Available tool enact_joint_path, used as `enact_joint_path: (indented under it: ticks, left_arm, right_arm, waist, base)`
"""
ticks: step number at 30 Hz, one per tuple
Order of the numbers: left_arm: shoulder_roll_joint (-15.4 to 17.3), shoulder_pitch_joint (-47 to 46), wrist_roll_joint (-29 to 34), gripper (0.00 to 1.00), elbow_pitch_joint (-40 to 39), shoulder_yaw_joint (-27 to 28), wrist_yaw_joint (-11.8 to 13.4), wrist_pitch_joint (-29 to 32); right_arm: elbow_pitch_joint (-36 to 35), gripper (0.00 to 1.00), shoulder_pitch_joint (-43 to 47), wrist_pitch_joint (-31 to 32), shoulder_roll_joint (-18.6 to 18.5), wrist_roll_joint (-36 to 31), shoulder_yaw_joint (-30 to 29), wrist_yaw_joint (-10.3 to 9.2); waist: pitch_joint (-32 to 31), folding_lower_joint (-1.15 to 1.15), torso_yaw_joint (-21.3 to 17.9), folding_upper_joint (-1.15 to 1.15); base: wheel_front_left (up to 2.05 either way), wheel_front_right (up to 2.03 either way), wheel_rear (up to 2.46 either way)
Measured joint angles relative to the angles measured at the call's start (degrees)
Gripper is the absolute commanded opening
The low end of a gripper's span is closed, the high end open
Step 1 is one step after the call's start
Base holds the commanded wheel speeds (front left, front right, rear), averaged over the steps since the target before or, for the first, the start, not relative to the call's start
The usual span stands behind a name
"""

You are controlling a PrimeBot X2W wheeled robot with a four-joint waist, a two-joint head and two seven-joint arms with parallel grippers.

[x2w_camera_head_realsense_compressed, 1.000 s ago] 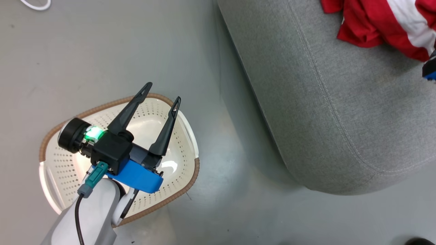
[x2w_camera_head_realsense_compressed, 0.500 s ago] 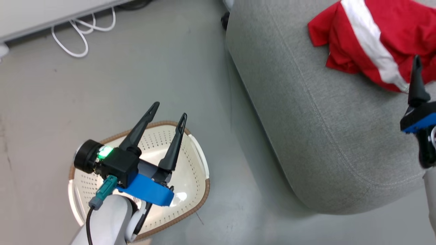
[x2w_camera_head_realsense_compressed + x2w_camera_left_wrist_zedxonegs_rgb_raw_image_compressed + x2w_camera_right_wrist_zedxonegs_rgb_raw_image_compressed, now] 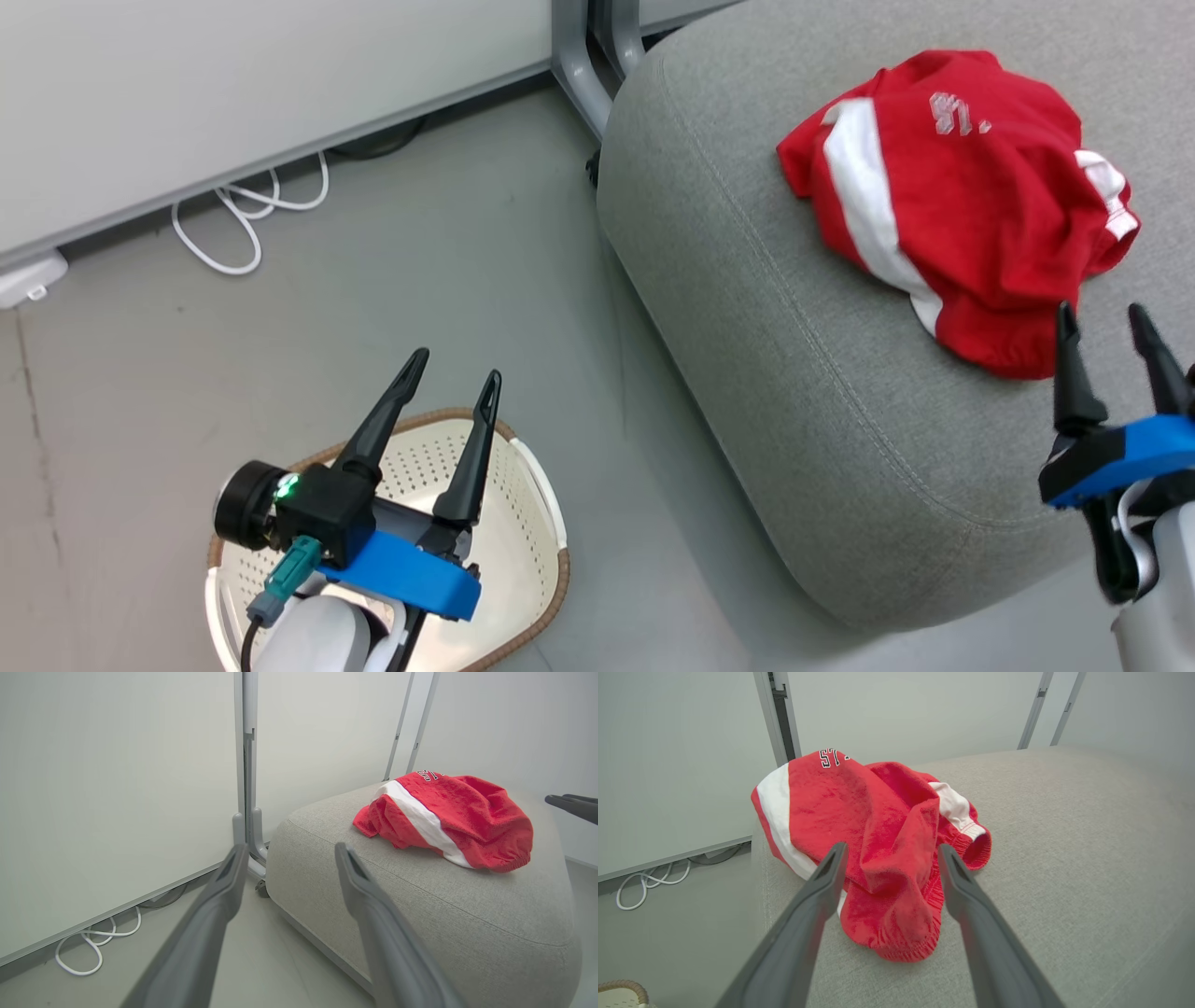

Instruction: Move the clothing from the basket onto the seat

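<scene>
The red clothing [image 3: 962, 196] lies in a heap on the grey seat [image 3: 794, 373], showing a broad white band, white lettering and a white-trimmed cuff at its right. In the right wrist view the clothing [image 3: 868, 812] sits just beyond my open right gripper [image 3: 892, 845], which holds nothing. In the head view this right gripper [image 3: 1100, 310] hovers at the heap's near edge. My left gripper [image 3: 457, 364] stands open and holds nothing above the basket [image 3: 551, 597], whose perforated inside looks bare. The left wrist view looks past the left gripper [image 3: 290, 847] at the seat [image 3: 420, 896] and clothing [image 3: 467, 812].
A white wall panel with grey metal posts [image 3: 579, 65] stands behind the seat. White cables [image 3: 233, 233] loop on the grey floor along the wall. Open floor lies between basket and seat. The basket's rim [image 3: 626, 987] peeks into the right wrist view's bottom left corner.
The head camera has lifted, so the wall and the whole heap now show. My right gripper has drawn back from the clothing and stands open. The left gripper stays over the basket.
</scene>
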Motion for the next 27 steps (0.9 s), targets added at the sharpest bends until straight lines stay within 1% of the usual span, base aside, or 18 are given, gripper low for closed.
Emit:
enact_joint_path:
  ticks: [5, 11, 18, 27]
  left_arm:
    - [-1.77, 2.16, 0.0, 1.0, 0.35, 1.55, -0.02, 0.0]
    - [-3.68, 4.59, 0.01, 1.0, 0.65, 4.03, -0.29, -0.01]
    - [-4.7, 7.28, 0.26, 1.0, 1.3, 6.2, -0.3, -0.01]
    - [-5.22, 10.45, 0.59, 1.0, 2.83, 10.28, -0.32, -0.01]
  right_arm:
    - [-5.19, 1.0, 4.59, 0.9, 1.45, -1.2, 0.41, 0.0]
    - [-12.54, 1.0, 10.02, 3.67, 4.24, -2.54, 0.96, 0.0]
    - [-18.62, 1.0, 14.36, 6.59, 7.13, -3.69, 2.63, 0.0]
    - [-20.6, 1.0, 16.95, 7.68, 9.17, -4.48, 4.57, 0.0]
  waist:
    - [-2.51, 0.0, 0.19, 0.0]
    - [-5.22, 0.0, 2.13, 0.0]
    - [-7.9, 0.0, 6.2, 0.0]
    - [-10.94, 0.01, 12.6, 0.0]
  base:
    - [0.0, 0.0, 0.0]
    - [0.0, 0.0, 0.0]
    - [0.0, 0.0, 0.0]
    - [0.0, 0.0, 0.0]
